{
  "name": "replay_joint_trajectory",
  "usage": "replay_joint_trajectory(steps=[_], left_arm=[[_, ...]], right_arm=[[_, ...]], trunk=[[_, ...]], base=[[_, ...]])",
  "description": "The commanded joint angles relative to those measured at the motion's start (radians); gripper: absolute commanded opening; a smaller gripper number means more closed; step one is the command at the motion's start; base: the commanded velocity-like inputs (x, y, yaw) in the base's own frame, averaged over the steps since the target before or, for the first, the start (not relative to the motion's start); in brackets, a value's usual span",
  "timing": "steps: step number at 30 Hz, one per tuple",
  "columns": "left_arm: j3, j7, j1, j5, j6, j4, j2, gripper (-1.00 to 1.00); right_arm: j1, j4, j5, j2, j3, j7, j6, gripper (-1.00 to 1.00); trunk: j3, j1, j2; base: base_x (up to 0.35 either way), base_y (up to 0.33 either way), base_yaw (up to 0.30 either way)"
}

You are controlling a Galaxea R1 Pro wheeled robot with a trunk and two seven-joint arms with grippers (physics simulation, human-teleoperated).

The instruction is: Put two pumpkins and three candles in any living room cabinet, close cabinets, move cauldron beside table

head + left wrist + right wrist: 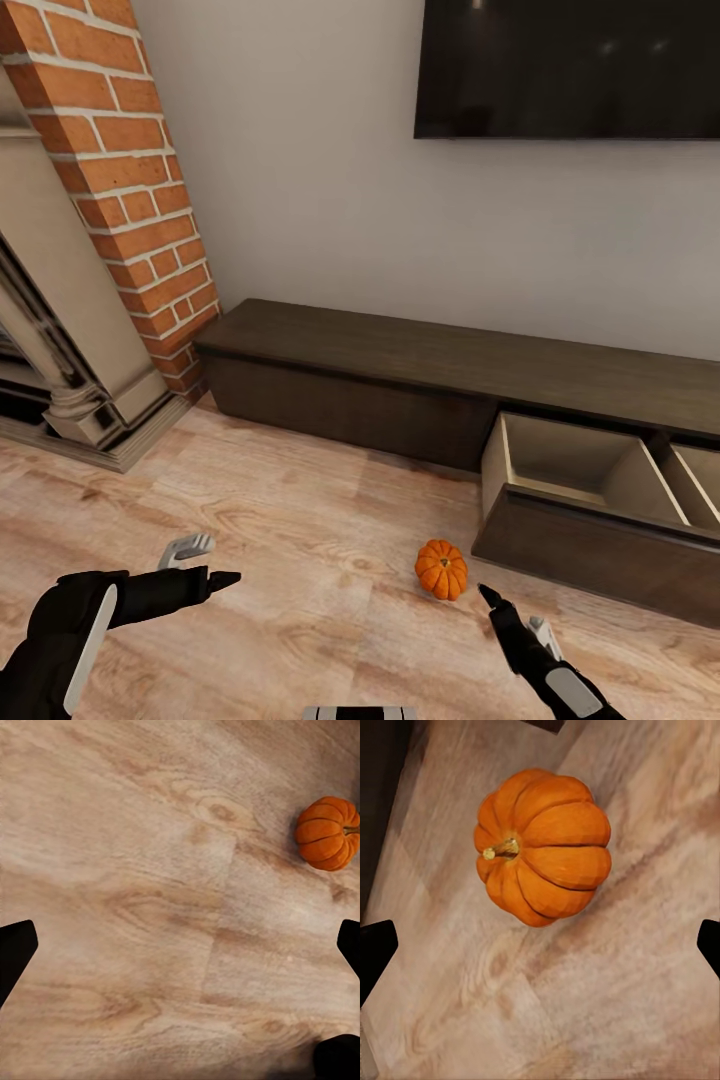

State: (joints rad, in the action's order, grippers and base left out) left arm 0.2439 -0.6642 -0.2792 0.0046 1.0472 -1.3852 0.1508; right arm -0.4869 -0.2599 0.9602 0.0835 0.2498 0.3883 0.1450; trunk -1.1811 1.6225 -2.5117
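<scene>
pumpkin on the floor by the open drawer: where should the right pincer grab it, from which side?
Probably across the ribbed body of the pumpkin, coming down from above. It sits upright on the wood floor, stem up, and the round flanks are free. The right pincer is open just short of it.

Open floor round pumpkin; drawer front blocks far right.

Pumpkin [441, 568] sits alone on wood floor [300, 540], bare boards all round. Right tool [500, 610] just beside it w/ fingers spread, nothing between. Cabinet [400, 385] drawer [570, 480] pulled out, top open, its front panel near pumpkin. Brick fireplace [120, 200] well apart.
</scene>
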Motion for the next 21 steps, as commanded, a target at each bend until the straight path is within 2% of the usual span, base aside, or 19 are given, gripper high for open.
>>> replay_joint_trajectory(steps=[1, 8, 21], left_arm=[[0.000, 0.000, 0.000, 0.000, 0.000, 0.000, 0.000, 1.00], [0.004, 0.000, 0.000, 0.000, 0.000, 0.000, 0.002, 1.00], [0.013, 0.001, 0.000, -0.001, 0.000, 0.000, 0.001, 1.00]], right_arm=[[-0.007, 0.000, -0.001, 0.000, -0.001, -0.003, 0.000, 1.00], [-0.034, 0.001, -0.005, -0.006, -0.009, -0.009, 0.000, 1.00], [-0.036, 0.002, -0.006, -0.011, -0.010, -0.009, -0.001, 1.00]], trunk=[[0.000, 0.000, 0.000], [0.000, 0.000, 0.000], [0.000, 0.000, 0.000]], base=[[0.000, 0.000, 0.000], [0.012, 0.004, 0.000], [0.127, 0.075, 0.000]])
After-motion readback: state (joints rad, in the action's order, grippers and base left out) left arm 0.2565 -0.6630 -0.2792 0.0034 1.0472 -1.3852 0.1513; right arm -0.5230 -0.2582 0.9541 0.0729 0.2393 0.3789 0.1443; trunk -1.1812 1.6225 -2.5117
